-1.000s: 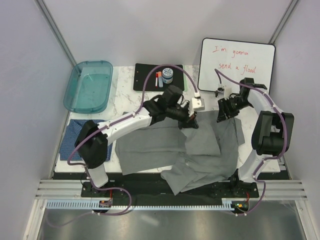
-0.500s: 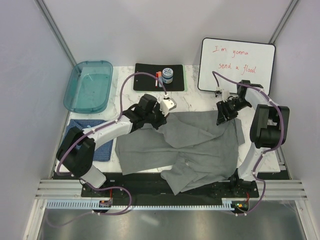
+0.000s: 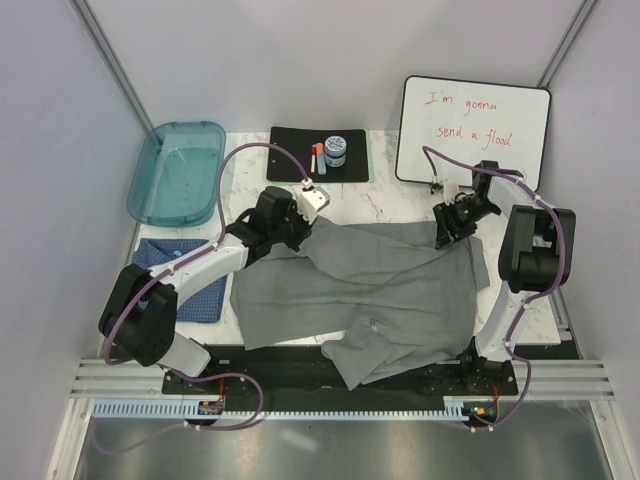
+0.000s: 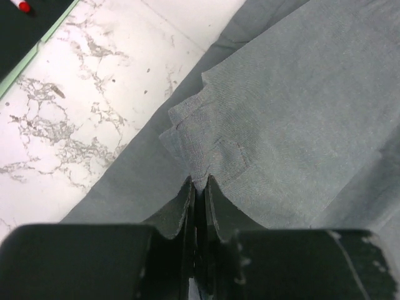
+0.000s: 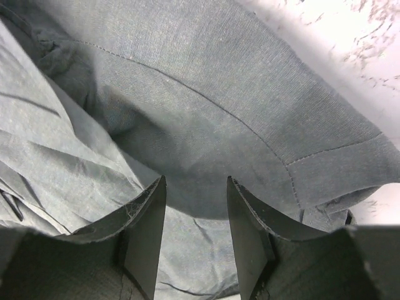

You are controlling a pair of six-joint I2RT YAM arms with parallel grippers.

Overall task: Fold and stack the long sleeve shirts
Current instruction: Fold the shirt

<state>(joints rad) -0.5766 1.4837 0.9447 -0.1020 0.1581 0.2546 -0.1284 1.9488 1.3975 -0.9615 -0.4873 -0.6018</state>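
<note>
Grey shirt (image 3: 400,295) lies spread and rumpled on the counter (image 3: 388,198), with part hanging over the near edge; not yet folded. My left end effector (image 4: 199,187) is clenched on its cloth. My right end effector (image 5: 195,182) is released, just over it. Blue shirt (image 3: 150,262) lies at the left, apparently folded. Stacking not yet done.

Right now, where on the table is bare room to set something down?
Bare marble lies between the black mat, the whiteboard and the grey shirt. The centre is crowded: that shirt covers it. The blue shirt and teal tray fill the left side.
</note>
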